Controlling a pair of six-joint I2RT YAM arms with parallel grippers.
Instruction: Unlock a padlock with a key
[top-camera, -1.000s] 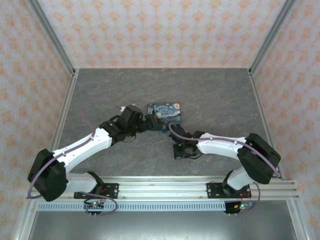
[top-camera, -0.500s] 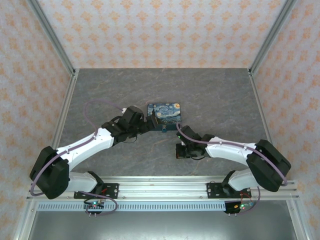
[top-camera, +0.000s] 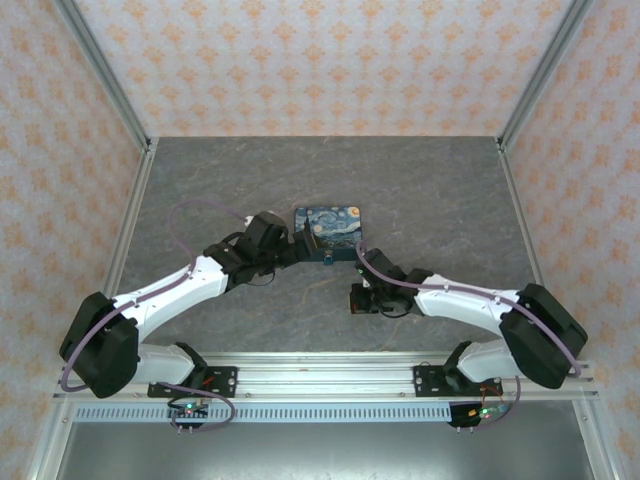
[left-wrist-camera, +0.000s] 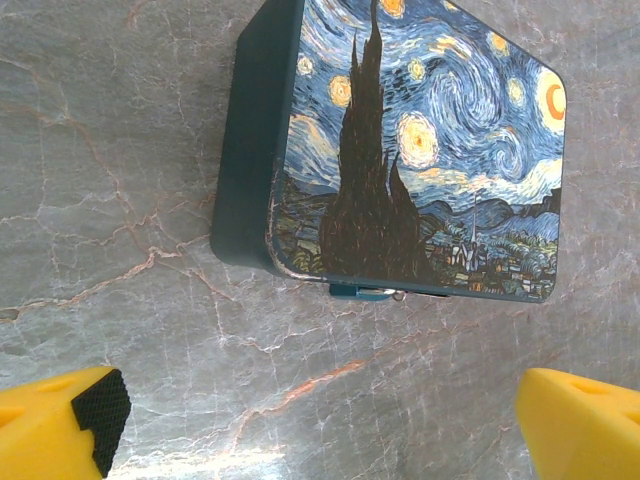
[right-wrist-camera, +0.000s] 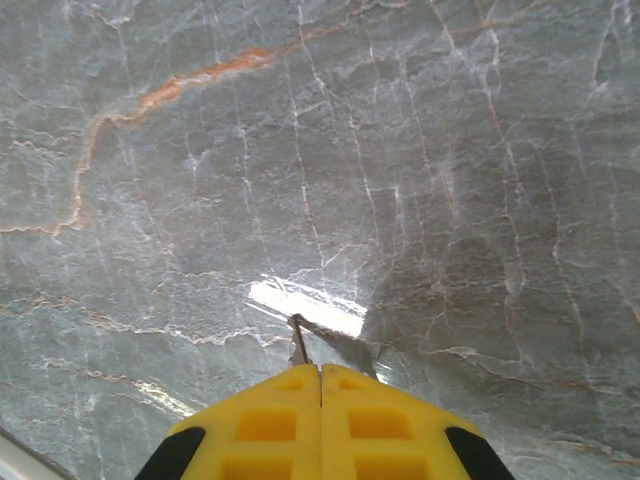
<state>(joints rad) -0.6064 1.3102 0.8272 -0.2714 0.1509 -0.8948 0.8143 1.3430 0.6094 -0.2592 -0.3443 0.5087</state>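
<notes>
A chunky dark-blue tin box printed with a starry-night painting lies flat at mid-table. The left wrist view shows its face and a small teal piece with a metal ring on its near edge. My left gripper hovers at the box's near-left corner, open wide, nothing between its yellow fingers. My right gripper points down over bare table, nearer than the box. It is shut on a thin metal blade, the key, whose tip pokes out. The key's head is hidden.
The grey marble tabletop is fenced by metal posts and patterned walls on three sides. An aluminium rail carrying both arm bases runs along the near edge. A bright glare patch lies on the stone under the right gripper.
The right arm's elbow and forearm have swung out to the right while its gripper stayed almost in place. The left arm edged slightly toward the box. Neither gripper changed state.
</notes>
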